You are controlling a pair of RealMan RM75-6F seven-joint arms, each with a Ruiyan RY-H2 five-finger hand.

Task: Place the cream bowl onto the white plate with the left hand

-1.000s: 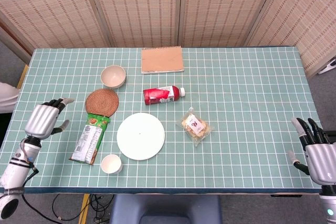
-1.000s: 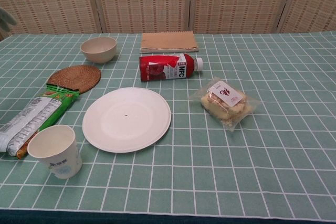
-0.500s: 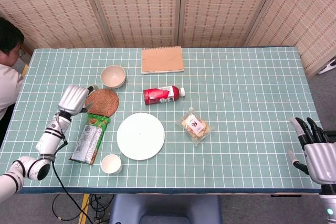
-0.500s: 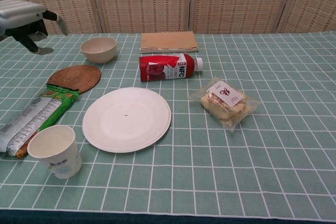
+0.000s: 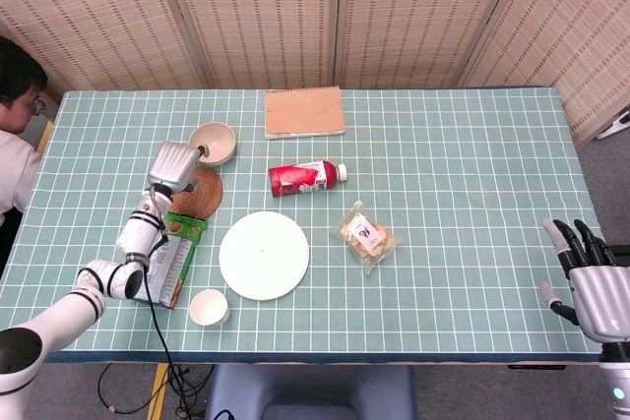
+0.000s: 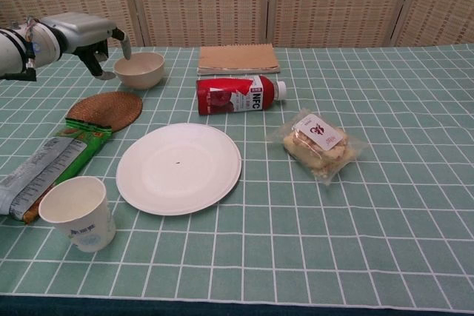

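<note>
Cream bowl [image 6: 138,69], small round ceramic one, sits far left on the table, beyond the round woven coaster [image 6: 104,109]. Left hand [image 6: 87,34] hovers just left of it, fingers spread, holding nothing. A sloppy rim grab could tip it toward the red bottle [image 6: 238,95].

We count one cream bowl [image 5: 213,142], one white plate [image 5: 264,255], one paper cup [image 5: 209,307], one woven coaster [image 5: 197,191], one notebook [image 5: 304,112], one red bottle [image 5: 306,177] and two snack packets [image 5: 366,236].
</note>
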